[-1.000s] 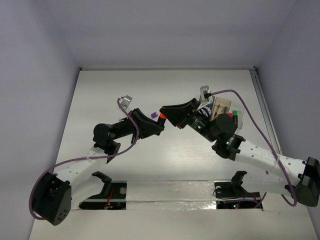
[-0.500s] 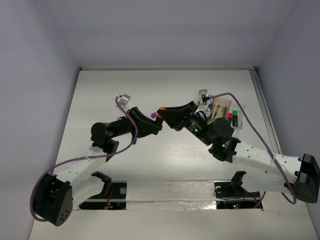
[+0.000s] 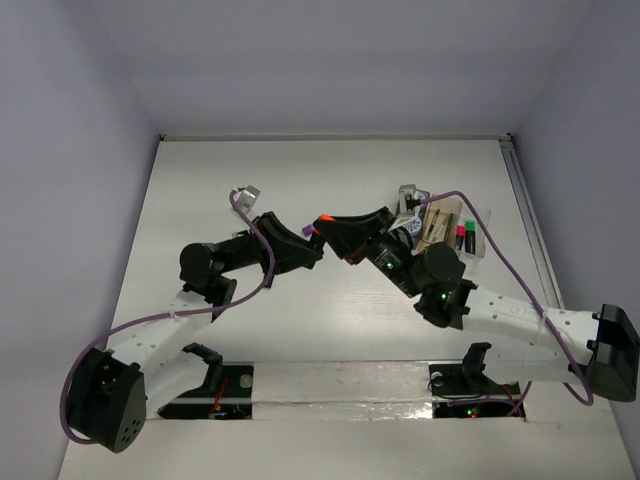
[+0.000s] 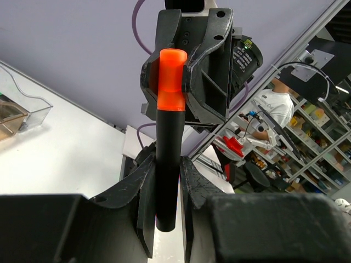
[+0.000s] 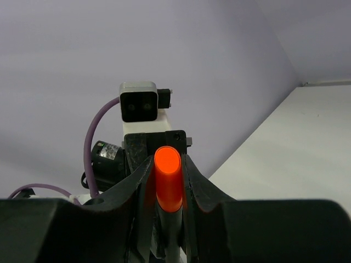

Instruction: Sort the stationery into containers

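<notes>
Above the middle of the table [image 3: 350, 330], the left gripper [image 4: 166, 183] clamps the black body of a highlighter [image 4: 167, 148]. The right gripper [image 5: 167, 164] pinches its orange cap [image 5: 168, 183] from the far end. At three o'clock from them in the top view sits the clear box [image 3: 440, 215].

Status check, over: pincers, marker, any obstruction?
Left pincer shut on highlighter body; right pincer shut on its orange cap. Highlighter midair, cap on. Between it and clear box: right wrist.
</notes>
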### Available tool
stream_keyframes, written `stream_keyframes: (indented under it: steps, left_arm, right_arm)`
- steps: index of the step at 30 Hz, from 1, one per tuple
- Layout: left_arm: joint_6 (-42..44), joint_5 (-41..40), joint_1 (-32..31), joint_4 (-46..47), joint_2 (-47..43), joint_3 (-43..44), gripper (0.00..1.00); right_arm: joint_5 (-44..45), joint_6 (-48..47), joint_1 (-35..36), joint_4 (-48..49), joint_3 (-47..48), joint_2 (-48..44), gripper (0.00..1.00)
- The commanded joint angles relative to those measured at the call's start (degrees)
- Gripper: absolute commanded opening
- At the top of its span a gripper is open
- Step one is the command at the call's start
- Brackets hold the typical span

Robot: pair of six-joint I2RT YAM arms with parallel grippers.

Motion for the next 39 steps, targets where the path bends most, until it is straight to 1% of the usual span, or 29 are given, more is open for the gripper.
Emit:
stream_keyframes:
  steps: [1, 4, 7, 10, 11, 12, 13, 14, 15, 20, 25, 29, 33, 37, 39]
  left_arm:
    - [-0.66, -20.02, 2.36, 24.43, 0.55, 7.69, 0.0]
    - [-0.93, -19.76, 2.36, 24.69, 0.91, 7.43, 0.0]
    - [-0.93, -19.23, 2.36, 24.87, 0.82, 6.11, 0.0]
    - [-1.02, -18.53, 0.96, 25.22, 1.17, 3.83, 0.0]
    - [-0.93, -18.53, -0.35, 25.4, 1.17, 2.43, 0.0]
    - [-0.67, -18.62, -0.97, 25.31, 1.34, 1.72, 0.0]
    - [-0.4, -18.7, -1.59, 25.05, 1.26, 0.93, 0.0]
    - [0.47, -19.05, -2.81, 24.35, 1.35, -0.47, 0.0]
    - [0.83, -19.06, -2.83, 23.91, 1.52, -1.27, 0.0]
    - [0.74, -19.49, -4.75, 25.31, 2.66, -5.92, 0.0]
    - [1.18, -19.67, -5.9, 25.84, 3.37, -8.13, 0.0]
    - [0.92, -19.15, -6.42, 26.45, 4.07, -8.48, 0.0]
    - [0.3, -18.44, -7.05, 27.15, 4.07, -8.57, 0.0]
    - [-1.19, -17.83, -8.36, 29.0, 4.25, -8.83, 0.0]
    - [-2.33, -17.39, -8.36, 30.31, 4.68, -9.01, 0.0]
  right_arm:
    - [-15.27, 1.52, 7.66, -16.59, -4.04, 4.67, 0.0]
    - [-14.4, 1.26, 8.19, -16.85, -4.13, 4.33, 0.0]
    - [-12.11, -0.41, 8.19, -18.95, -3.52, 1.78, 0.0]
    - [-7.2, -1.12, 8.19, -22.21, -2.11, -0.5, 0.0]
    - [-3.97, -0.94, 8.19, -22.91, -1.06, -0.86, 0.05]
    - [-2.11, -0.68, 8.19, -24.57, -0.53, -1.29, 0.19]
    - [-1.04, -0.5, 8.19, -24.85, 0.0, -2.26, 0.35]
    - [0.18, -1.02, 8.19, -24.76, 0.78, -2.7, 0.55]
    - [0.72, -1.12, 8.19, -24.67, 1.14, -3.23, 0.59]
    - [2.57, -1.91, 8.19, -24.23, 1.5, -6.04, 0.67]
    - [3.53, -1.99, 8.19, -24.49, 0.09, -8.15, 0.74]
    - [8.88, -3.92, 8.19, -28.18, 1.4, -9.73, 0.82]
    - [11.62, -5.07, 6.87, -33.45, 3.25, -10.44, 0.85]
    - [11.27, -5.42, 4.33, -34.87, 3.87, -10.7, 0.85]
    - [10.31, -6.04, 4.32, -34.34, 4.3, -10.44, 0.83]
